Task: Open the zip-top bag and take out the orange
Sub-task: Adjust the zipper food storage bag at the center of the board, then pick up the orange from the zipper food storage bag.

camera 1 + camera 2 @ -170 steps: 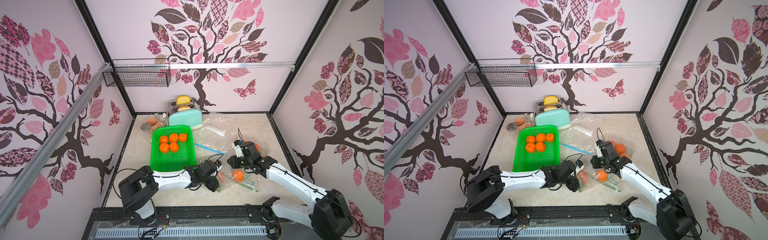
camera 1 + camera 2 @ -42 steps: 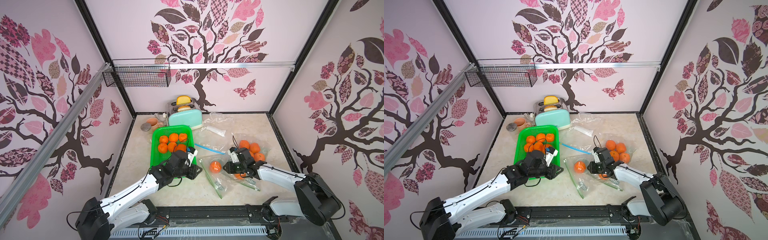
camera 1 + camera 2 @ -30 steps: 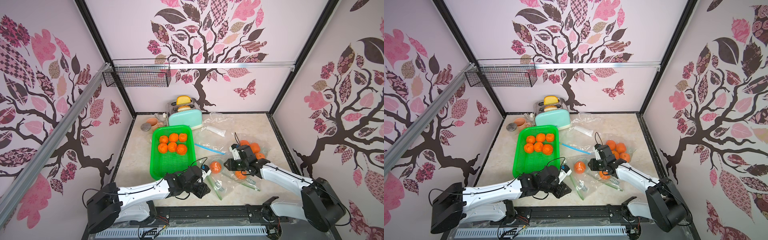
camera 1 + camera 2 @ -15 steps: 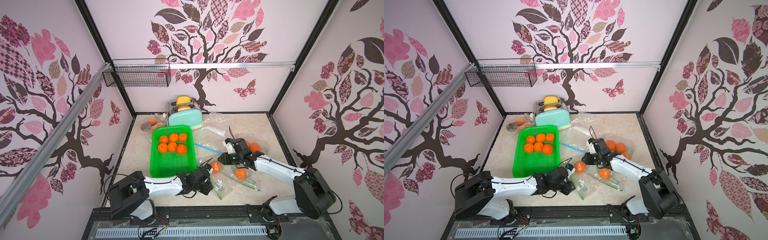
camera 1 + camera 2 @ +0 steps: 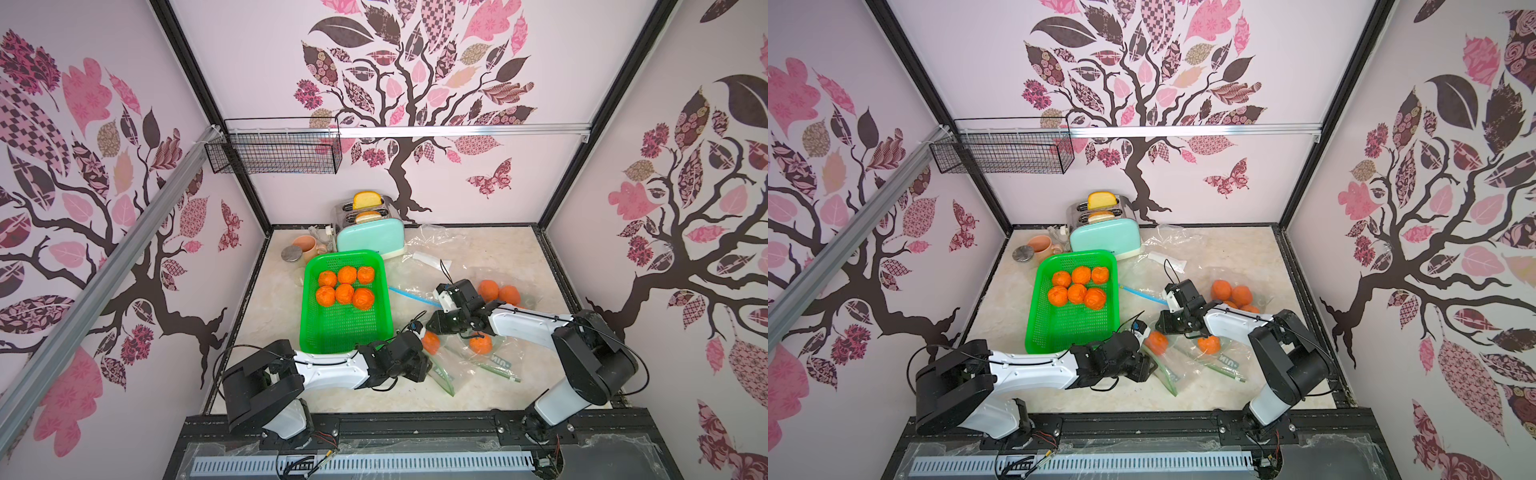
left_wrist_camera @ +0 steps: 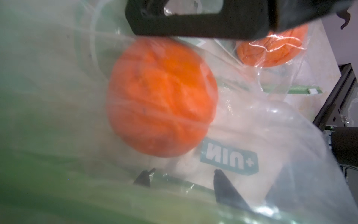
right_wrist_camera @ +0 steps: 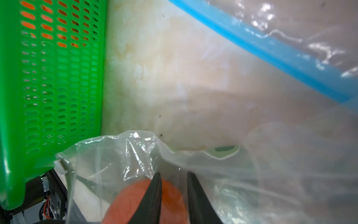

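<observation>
The clear zip-top bag (image 5: 446, 372) (image 5: 1171, 374) lies at the table's front middle, its green zip end toward my left gripper (image 5: 419, 366) (image 5: 1143, 365). The orange (image 5: 431, 343) (image 5: 1157, 342) (image 6: 160, 97) sits inside it. In the left wrist view my left gripper (image 6: 183, 175) stands open at the zip strip, seen through film, a short way from the orange. My right gripper (image 5: 436, 326) (image 5: 1165, 326) (image 7: 173, 186) is over the bag's far end, its fingers narrowly apart and the orange (image 7: 127, 205) just beneath.
A green basket (image 5: 347, 328) (image 7: 48, 87) with several oranges stands left of the bag. A second bagged orange (image 5: 481, 344) (image 6: 271, 50) lies to the right, more bagged oranges (image 5: 498, 293) behind. A blue-zip bag (image 5: 407, 293) (image 7: 271, 50), toaster (image 5: 370, 239) and mug (image 5: 305, 247) sit farther back.
My left gripper has barely moved at the bag's zip end and its jaws are less open than before. My right gripper has shifted slightly left and forward over the bag.
</observation>
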`<action>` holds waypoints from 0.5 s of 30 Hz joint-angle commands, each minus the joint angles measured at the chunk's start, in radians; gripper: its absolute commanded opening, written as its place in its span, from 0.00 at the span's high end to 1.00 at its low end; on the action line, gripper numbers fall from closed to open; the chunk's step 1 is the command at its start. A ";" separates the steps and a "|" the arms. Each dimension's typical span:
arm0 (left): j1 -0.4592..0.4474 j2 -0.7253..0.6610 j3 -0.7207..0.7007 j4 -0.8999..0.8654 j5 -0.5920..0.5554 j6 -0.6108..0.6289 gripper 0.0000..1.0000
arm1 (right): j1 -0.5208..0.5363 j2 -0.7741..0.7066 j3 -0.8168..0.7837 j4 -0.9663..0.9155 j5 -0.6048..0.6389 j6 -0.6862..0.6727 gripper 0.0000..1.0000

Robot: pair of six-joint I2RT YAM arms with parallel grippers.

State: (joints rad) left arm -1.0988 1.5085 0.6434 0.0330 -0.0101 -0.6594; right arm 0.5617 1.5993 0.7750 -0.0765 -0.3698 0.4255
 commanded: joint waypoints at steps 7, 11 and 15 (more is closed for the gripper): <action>-0.003 0.012 0.050 0.012 -0.056 0.052 0.23 | 0.006 -0.011 -0.083 0.021 -0.023 -0.004 0.73; -0.002 0.014 0.068 0.019 -0.023 0.070 0.20 | 0.006 -0.016 -0.100 0.037 -0.040 -0.002 0.73; -0.003 0.026 0.096 0.005 -0.008 0.088 0.18 | 0.006 -0.014 -0.106 0.047 -0.058 0.002 0.74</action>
State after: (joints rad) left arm -1.0996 1.5192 0.7036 0.0261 -0.0338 -0.6014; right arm 0.5610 1.5940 0.6849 -0.0196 -0.3996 0.4252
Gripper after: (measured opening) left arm 0.812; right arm 0.266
